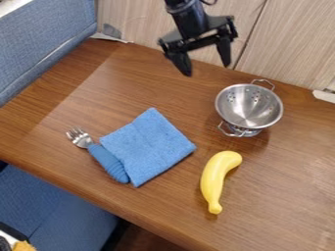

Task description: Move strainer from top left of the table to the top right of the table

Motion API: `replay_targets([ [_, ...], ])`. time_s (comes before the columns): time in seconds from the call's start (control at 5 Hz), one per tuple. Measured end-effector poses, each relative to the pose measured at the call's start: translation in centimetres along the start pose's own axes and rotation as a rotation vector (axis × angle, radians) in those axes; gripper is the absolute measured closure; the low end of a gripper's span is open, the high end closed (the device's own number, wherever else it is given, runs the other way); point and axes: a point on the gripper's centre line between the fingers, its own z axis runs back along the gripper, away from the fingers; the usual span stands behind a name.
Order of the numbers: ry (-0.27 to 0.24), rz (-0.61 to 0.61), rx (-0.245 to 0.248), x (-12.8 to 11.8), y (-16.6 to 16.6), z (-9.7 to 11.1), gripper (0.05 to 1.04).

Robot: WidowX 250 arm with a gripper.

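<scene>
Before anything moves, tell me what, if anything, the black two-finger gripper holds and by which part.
Nothing: the black two-finger gripper is open and empty, clear of the round silver metal strainer.

Table (131, 83) — strainer (249, 112), cloth (150, 147), fork (107, 162), banana (214, 180)

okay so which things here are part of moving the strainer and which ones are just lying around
For the job:
metal strainer
open claw
wooden table

Just lying about:
folded blue cloth
blue-handled fork
yellow banana

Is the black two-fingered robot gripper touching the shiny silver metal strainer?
Apart. The camera view shows brown wooden table between the gripper and the strainer.
</scene>
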Motion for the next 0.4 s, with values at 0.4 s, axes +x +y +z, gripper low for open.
replay_targets([
  [0.4, -0.003, -0.001, 0.001, -0.02, -0.09, 0.1, 0.079],
])
